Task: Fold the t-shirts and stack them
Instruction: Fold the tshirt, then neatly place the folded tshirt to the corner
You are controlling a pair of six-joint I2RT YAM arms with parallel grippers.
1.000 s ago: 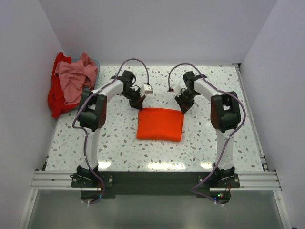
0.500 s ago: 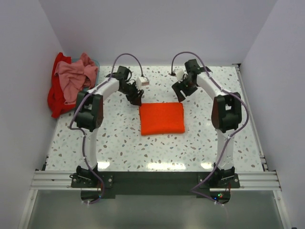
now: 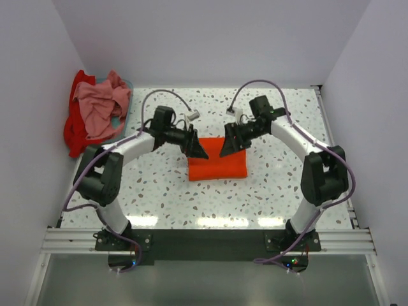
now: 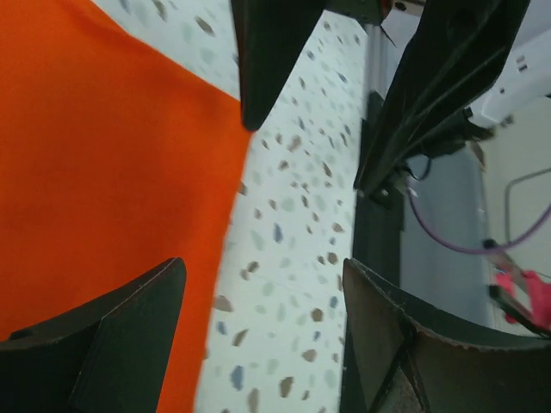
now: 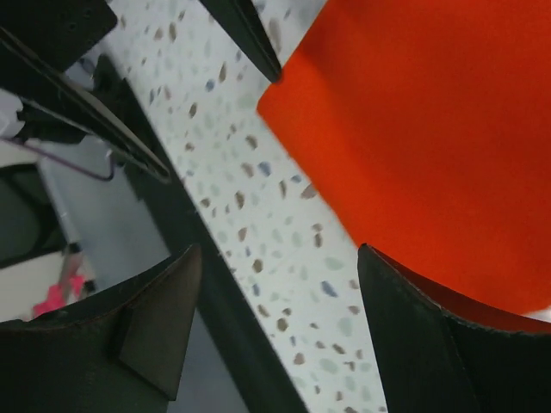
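Observation:
The bright orange t-shirt (image 3: 217,163) lies folded into a small rectangle at the middle of the table. My left gripper (image 3: 199,150) hovers open over its far left corner. My right gripper (image 3: 227,148) hovers open over its far right part, tips close to the left one. Neither holds anything. In the left wrist view the orange t-shirt (image 4: 103,155) fills the left side, with my left gripper (image 4: 263,297) open above its edge. The right wrist view shows the orange t-shirt (image 5: 430,129) at upper right beyond my open right gripper (image 5: 275,288). The dusty pink t-shirt (image 3: 99,105) lies crumpled on the red t-shirt (image 3: 75,134) at far left.
The pink and red pile rests against the left wall, over the speckled table's (image 3: 159,197) left edge. White walls close in the back and both sides. A dark rail (image 3: 204,241) with both arm bases runs along the near edge.
Both grippers have opened and let go of the orange t-shirt's far edge. The t-shirt now lies flat, and both arms have swung inward over it.

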